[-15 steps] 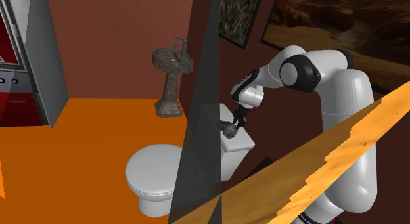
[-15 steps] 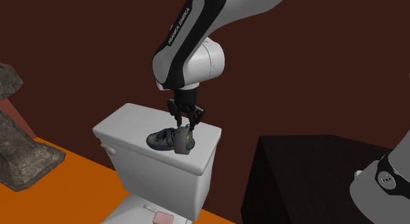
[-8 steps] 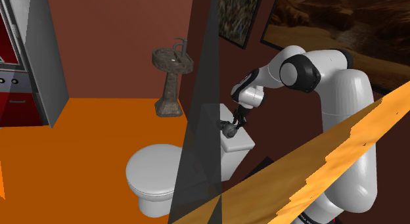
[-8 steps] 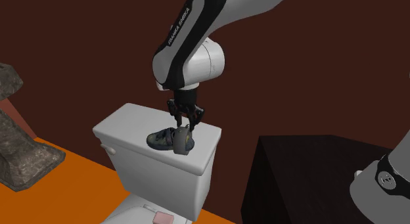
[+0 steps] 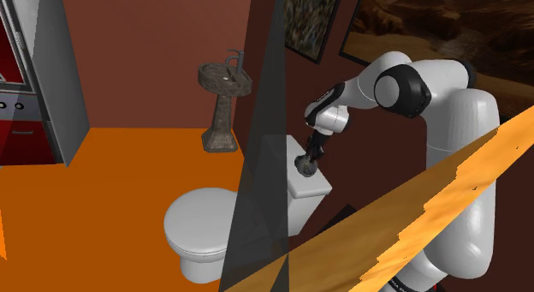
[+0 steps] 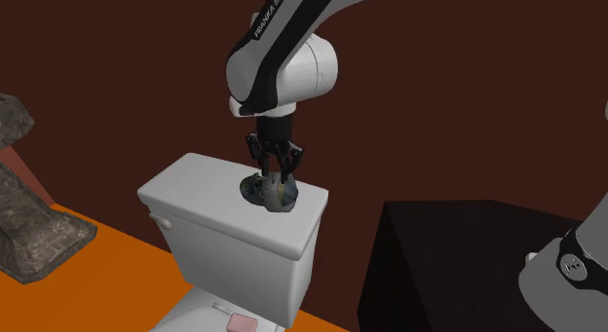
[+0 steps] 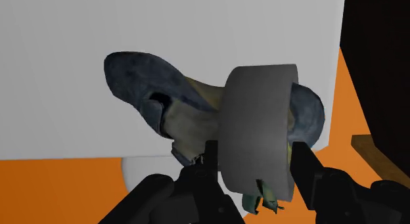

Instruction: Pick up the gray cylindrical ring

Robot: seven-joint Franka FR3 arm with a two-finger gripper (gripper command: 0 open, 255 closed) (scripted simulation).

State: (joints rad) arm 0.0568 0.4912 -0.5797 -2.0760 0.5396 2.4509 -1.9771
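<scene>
Grey ring tight between the jaws

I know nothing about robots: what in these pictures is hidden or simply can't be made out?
Wrist view: the grey ring, clasped by the gripper, covers the middle of the blue-grey shoe behind it.
Second exterior view: whether the ring rests on the toilet tank or hangs clear cannot be told.
Shoulder view: a dark slanted panel covers part of the tank; the ring is too small to make out.

Gray cylindrical ring on edge, between clasping fingers
</scene>
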